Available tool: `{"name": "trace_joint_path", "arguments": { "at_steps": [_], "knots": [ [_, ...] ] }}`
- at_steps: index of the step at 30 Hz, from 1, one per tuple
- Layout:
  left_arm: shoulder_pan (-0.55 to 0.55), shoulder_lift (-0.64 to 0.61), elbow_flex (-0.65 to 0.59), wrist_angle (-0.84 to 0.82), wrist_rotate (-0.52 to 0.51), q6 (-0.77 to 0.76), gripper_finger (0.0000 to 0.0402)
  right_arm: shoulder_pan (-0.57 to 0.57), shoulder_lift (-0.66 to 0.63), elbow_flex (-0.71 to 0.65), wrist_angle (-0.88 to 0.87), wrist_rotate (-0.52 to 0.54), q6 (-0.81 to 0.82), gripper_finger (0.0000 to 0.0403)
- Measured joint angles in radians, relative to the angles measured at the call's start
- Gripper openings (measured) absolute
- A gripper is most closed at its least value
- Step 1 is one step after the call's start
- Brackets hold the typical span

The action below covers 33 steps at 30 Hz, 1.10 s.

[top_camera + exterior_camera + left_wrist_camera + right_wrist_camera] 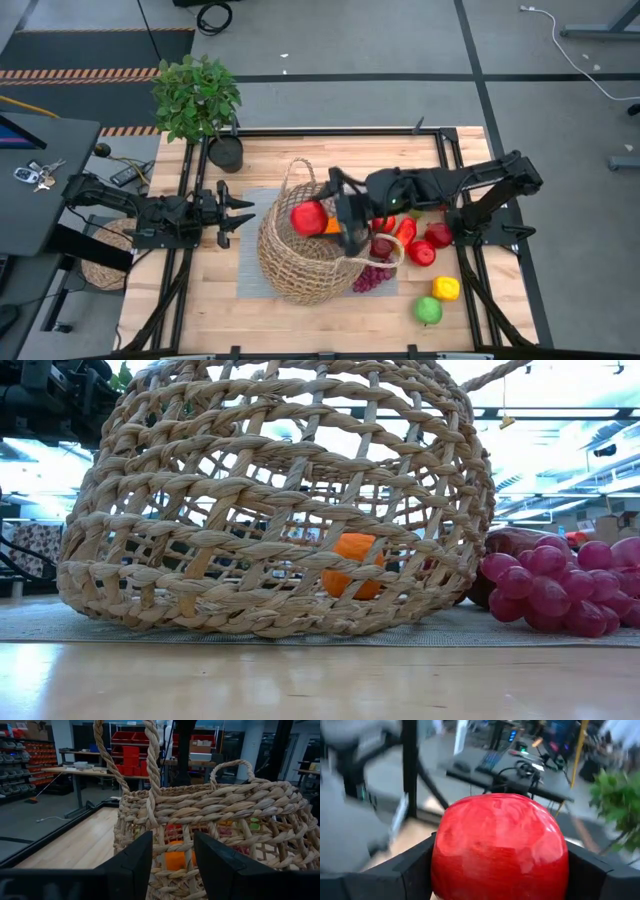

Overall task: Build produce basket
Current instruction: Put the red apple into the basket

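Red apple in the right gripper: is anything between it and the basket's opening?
Nothing visible blocks it. The right gripper holds the red apple above the wicker basket, already over its opening. One orange piece lies inside. The left gripper waits open beside the basket.

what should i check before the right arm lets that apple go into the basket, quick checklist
1. Red apple clamped in the right gripper: ok.
2. Apple above the basket mouth: ok in the high view; its height above the rim, cannot tell.
3. Basket sitting upright: ok, its opening faces up.
4. Room inside: ok, only an orange piece shows through the weave.
5. Left gripper out of the drop path: ok, open beside the basket wall, holding nothing.
6. Remaining produce, like the green apple, out of the way: ok.
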Motion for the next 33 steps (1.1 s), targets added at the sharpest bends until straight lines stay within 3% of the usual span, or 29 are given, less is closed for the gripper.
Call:
{"name": "trace_joint_path", "arguments": {
  "at_steps": [4, 8, 14, 28, 33],
  "knots": [
    [0.0, 0.0, 0.0, 0.0, 0.0, 0.0, 0.0147, -0.029, 0.0, 0.0, 0.051, 0.003, 0.262, 0.0332],
    [0.0, 0.0, 0.0, 0.0, 0.0, 0.0, 0.015, -0.042, 0.0, 0.0, 0.07, 0.07, 0.49, 0.0333],
    [0.0, 0.0, 0.0, 0.0, 0.0, 0.0, 0.015, -0.043, 0.001, 0.0, 0.115, 0.182, 0.694, 0.0334],
    [0.0, 0.0, 0.0, 0.0, 0.0, 0.0, 0.0149, -0.042, 0.001, 0.0, 0.179, 0.233, 0.705, 0.0335],
    [0.0, 0.0, 0.0, 0.0, 0.0, 0.0, 0.0149, -0.048, 0.001, 0.0, 0.052, 0.094, 0.585, 0.0335]
  ]
}}
